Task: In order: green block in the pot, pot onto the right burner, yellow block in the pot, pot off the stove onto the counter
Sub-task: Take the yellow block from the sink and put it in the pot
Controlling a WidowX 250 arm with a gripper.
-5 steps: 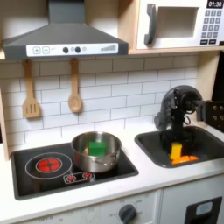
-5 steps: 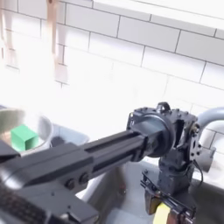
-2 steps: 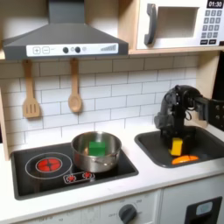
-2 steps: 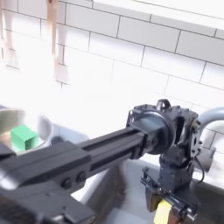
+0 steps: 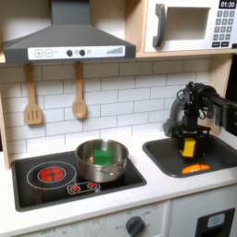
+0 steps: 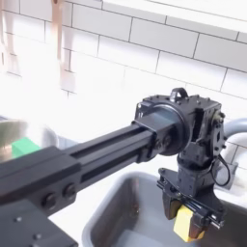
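Observation:
In the first exterior view my gripper [image 5: 189,148] hangs in the dark grey sink [image 5: 163,154], shut on the yellow block [image 5: 189,147], which is lifted clear of the basin floor. The second exterior view has the same gripper [image 6: 189,221] with the yellow block [image 6: 184,225] between its fingers, in the sink [image 6: 125,207]. The silver pot [image 5: 100,159] sits on the right burner of the black stove [image 5: 37,185] with the green block [image 5: 105,156] inside it. A pot edge [image 6: 8,135] and a green patch show at the second exterior view's left.
An orange flat piece [image 5: 194,168] lies on the sink floor below the gripper. The red left burner [image 5: 50,172] is bare. Two wooden utensils [image 5: 79,93] hang on the tiled wall. Pale counter [image 5: 157,190] runs along the front. My arm [image 6: 77,164] crosses the second exterior view.
My gripper has risen a little in the sink with the yellow block in it, leaving the orange piece on the basin floor. The pot and green block have not moved.

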